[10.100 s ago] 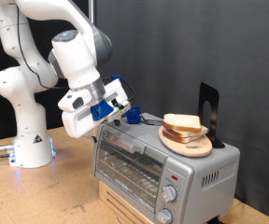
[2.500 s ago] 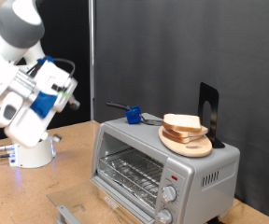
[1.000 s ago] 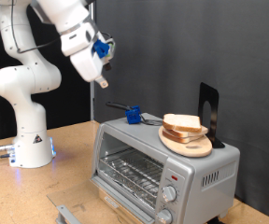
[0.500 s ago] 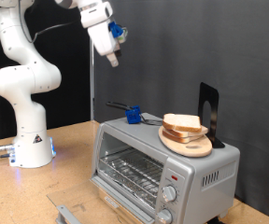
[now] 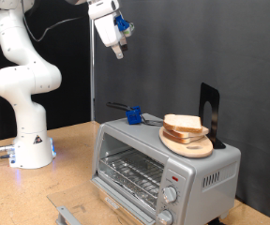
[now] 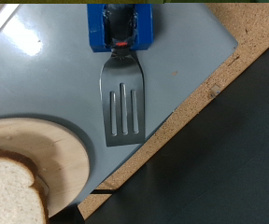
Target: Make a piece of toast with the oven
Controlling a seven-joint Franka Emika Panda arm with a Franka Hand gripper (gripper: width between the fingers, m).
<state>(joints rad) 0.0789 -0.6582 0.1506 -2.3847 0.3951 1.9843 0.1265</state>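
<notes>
Far left of the exterior view: your arm's white base stands on the worktop [image 5: 69, 178], with the upper links reaching up out of frame.

Upper middle of the exterior view: the claw [image 5: 119, 49] now hangs high against the dark backdrop, well above the oven [image 5: 163, 169]. A second ago it was lower and further left; ten seconds back it was down at the oven's front edge. So you have lifted clear and swung across toward the oven's top. You cannot tell from either view how far the claw is open, but it has hold of nothing; its fingers do not show in the wrist view.

Lower middle: the oven door looks dropped open, wire rack bare inside, nothing loaded yet. Judged from that, the opening step looks done and the bread step not begun.

On the oven's roof, centre of the exterior view: a spatula [image 6: 123, 103] with a blue handle block [image 6: 120, 25] lies flat, slotted blade pointing toward the plate. The wrist camera looks straight down on it, so the claw is lined up over the tool, well apart from it.

Right: the stack of bread [image 5: 183, 123] sits untouched on the round wooden plate [image 5: 193, 147] on the oven's roof, just beside the spatula blade. A black stand [image 5: 208, 111] rises behind it.
</notes>
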